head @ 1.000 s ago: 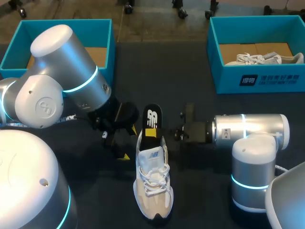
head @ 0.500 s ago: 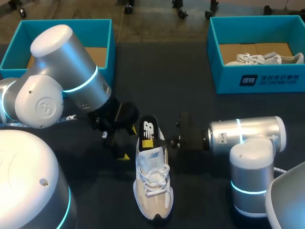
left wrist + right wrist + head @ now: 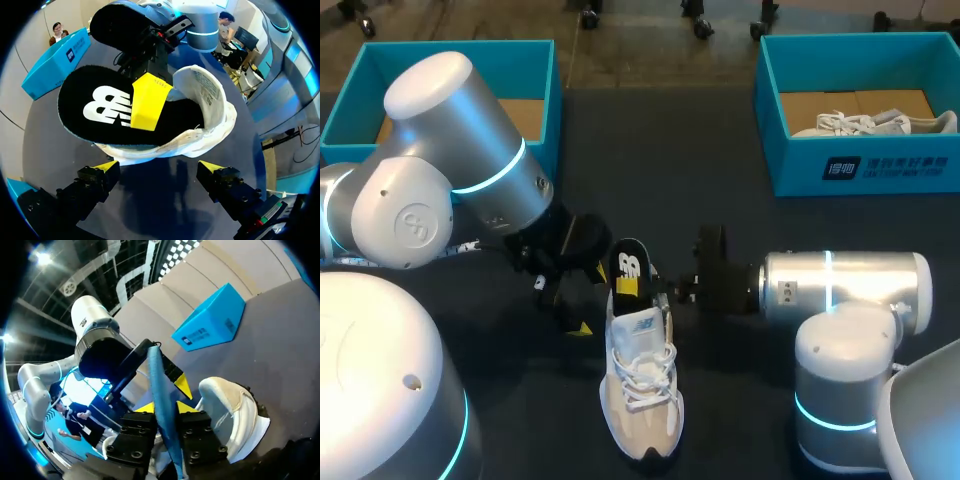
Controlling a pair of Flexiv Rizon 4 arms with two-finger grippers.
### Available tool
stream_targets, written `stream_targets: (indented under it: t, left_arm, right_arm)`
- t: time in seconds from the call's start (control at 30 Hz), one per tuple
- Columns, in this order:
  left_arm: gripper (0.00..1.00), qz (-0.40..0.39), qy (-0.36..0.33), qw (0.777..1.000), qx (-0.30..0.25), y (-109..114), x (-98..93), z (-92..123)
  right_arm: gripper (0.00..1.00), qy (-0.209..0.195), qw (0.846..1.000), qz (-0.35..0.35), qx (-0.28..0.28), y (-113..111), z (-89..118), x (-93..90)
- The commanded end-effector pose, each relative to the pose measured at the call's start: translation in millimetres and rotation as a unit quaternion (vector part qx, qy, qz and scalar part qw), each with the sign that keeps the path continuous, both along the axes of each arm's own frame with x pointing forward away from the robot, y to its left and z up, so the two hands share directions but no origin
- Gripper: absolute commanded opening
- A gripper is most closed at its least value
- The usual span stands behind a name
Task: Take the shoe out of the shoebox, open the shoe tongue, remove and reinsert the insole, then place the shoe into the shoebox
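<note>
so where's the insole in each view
Head view: insole stands out of the shoe's heel opening, mid-table.
Left wrist view: black, logo up, half inside the shoe, ahead of the left gripper.
Right wrist view: edge-on, pinched between the right gripper's fingers.
Shared landmark: the shoe's white heel collar.

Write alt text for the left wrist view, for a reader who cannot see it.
A black insole sticks halfway out of a white shoe, pinched by the right gripper. The left gripper, open, faces the shoe's heel.
</note>
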State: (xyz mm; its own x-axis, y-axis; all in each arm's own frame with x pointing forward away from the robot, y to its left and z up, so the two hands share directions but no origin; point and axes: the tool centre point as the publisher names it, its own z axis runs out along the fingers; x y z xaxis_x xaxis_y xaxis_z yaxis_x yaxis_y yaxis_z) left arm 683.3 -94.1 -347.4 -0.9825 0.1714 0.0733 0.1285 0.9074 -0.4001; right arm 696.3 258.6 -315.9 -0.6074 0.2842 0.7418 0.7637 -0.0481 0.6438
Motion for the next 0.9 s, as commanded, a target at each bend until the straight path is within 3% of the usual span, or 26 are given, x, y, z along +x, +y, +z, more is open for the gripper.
stream_targets:
  t: [0.03, 0.13, 0.33, 0.7, 0.9]
  left_arm:
    - [1.0, 0.0, 0.0, 1.0, 0.0, 0, -0.1, -1]
    - [1.0, 0.0, 0.0, 1.0, 0.0, 0, -0.1, -1]
    - [1.0, 0.0, 0.0, 1.0, 0.0, 0, -0.1, -1]
    - [1.0, 0.0, 0.0, 1.0, 0.0, 0, -0.1, -1]
    - [1.0, 0.0, 0.0, 1.0, 0.0, 0, -0.1, -1]
  right_arm:
    - [0.11, -0.008, 1.0, -0.007, 0.017, -6, 0, 6.0]
    - [0.0, -0.004, 1.0, 0.001, 0.025, -8, -1, 16.0]
    - [0.0, 0.035, 0.998, 0.024, 0.035, -7, -5, 30.3]
    - [0.0, 0.099, 0.995, 0.012, 0.024, 9, -23, -7.4]
    - [0.0, 0.114, 0.993, 0.007, 0.027, 14, -27, -18.6]
